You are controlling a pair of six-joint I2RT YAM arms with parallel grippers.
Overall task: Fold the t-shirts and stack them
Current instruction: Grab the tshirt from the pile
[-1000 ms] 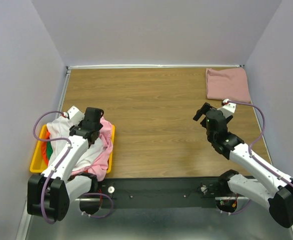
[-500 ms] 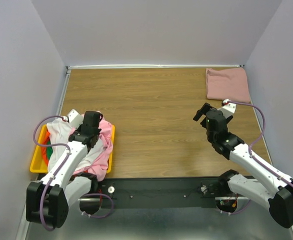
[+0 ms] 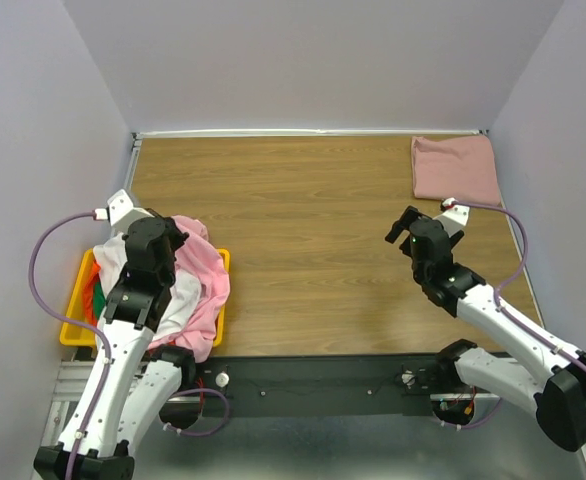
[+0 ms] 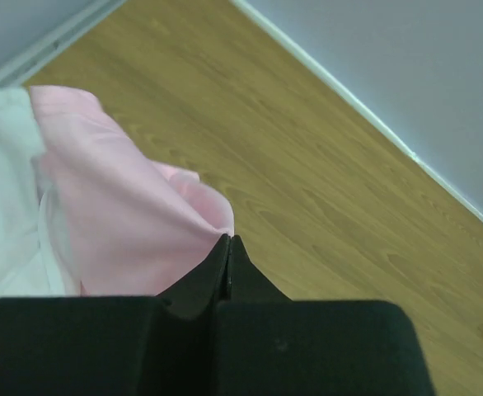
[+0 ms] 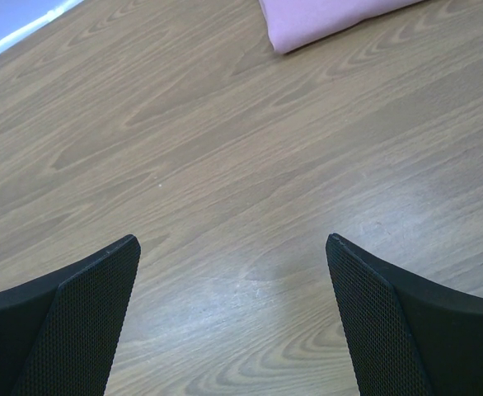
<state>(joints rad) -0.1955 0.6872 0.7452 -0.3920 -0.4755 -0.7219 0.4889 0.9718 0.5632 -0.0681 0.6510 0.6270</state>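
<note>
Cloth is bunching up at the left gripper (image 4: pixel 229 239), whose two fingers are pressing tight together on a fold of the bright pink t-shirt (image 4: pixel 126 231). The pinched edge is rising to the fingertips, while the rest of the shirt is draping down over the yellow bin (image 3: pixel 73 325) at the table's (image 3: pixel 303 220) near left edge. A white t-shirt (image 4: pixel 2 206) is lying against the pink one in the same bin, and a sliver of green cloth (image 3: pixel 100 297) is showing beside it. The right gripper (image 5: pixel 233 272) is hovering over bare wood with its fingers spread wide apart, gripping nothing. A dusty rose-pink t-shirt (image 3: pixel 456 168) is lying folded flat in the far right corner, well apart from the left arm. Any label on the shirts is too small to read.
</note>
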